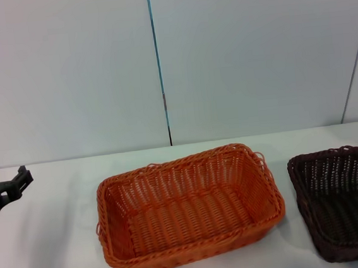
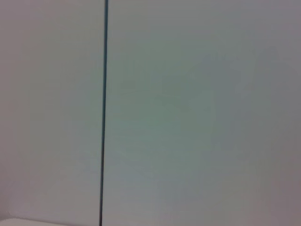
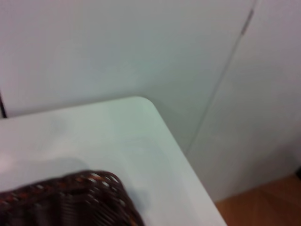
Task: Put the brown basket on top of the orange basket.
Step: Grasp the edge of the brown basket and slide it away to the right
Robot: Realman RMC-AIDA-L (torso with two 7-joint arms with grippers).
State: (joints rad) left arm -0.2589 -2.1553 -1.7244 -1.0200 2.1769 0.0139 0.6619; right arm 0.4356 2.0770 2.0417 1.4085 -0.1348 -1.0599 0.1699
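The orange basket (image 1: 189, 206) stands empty in the middle of the white table (image 1: 63, 246) in the head view. The brown basket (image 1: 344, 200) stands to its right, apart from it and cut off by the picture's right edge. A corner of its rim also shows in the right wrist view (image 3: 70, 200). My left gripper (image 1: 10, 188) is at the far left edge, raised well left of the orange basket. My right gripper is out of view.
A pale wall with a dark vertical seam (image 1: 158, 66) stands behind the table. The right wrist view shows the table's rounded corner (image 3: 141, 101) and wooden floor (image 3: 268, 202) beyond its edge. The left wrist view shows only the wall and a seam (image 2: 103, 113).
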